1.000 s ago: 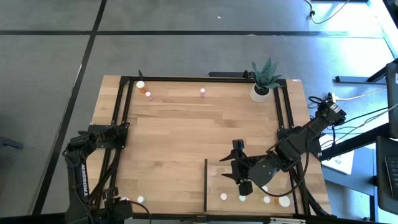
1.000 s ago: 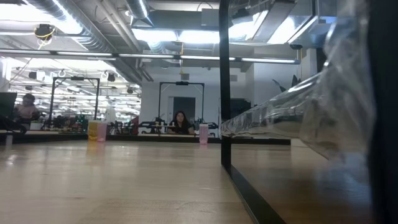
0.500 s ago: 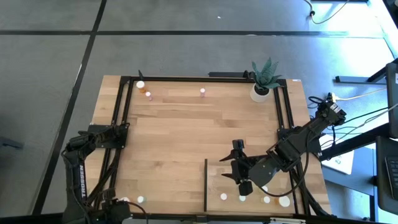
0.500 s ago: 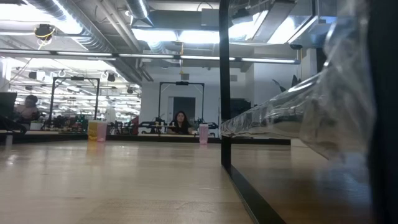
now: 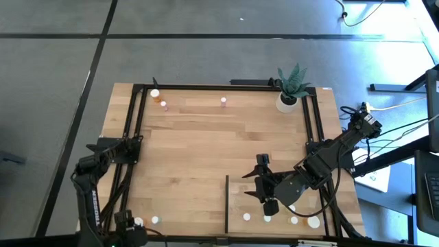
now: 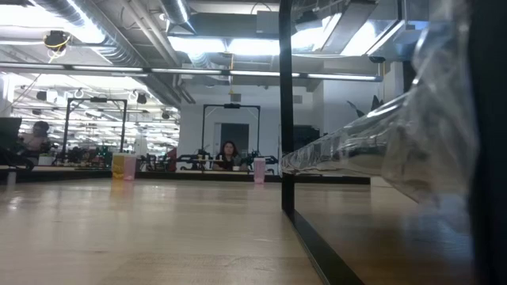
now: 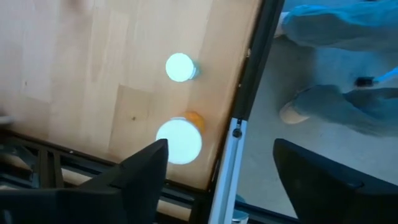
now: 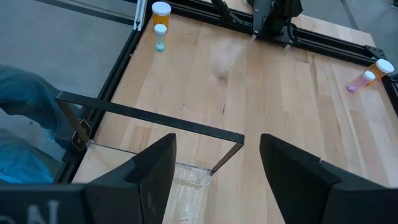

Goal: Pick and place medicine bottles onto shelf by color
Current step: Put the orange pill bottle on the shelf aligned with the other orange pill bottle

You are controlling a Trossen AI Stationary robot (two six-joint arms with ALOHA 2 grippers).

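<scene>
Left gripper (image 7: 214, 177) hangs over the worktop's (image 5: 199, 151) near-left corner, fingers spread above an orange bottle (image 7: 179, 140), gripping nothing. Right gripper (image 8: 214, 177) hovers over the shelf (image 5: 288, 195), fingers spread, empty. Other bottles (image 5: 159, 99) stand at the far-left corner.

Two medicine bottles (image 5: 147, 221) sit at the desk's (image 5: 199, 144) near left corner, three more at the far edge, and the shelf (image 5: 274, 206) lies near right, holding several.
</scene>
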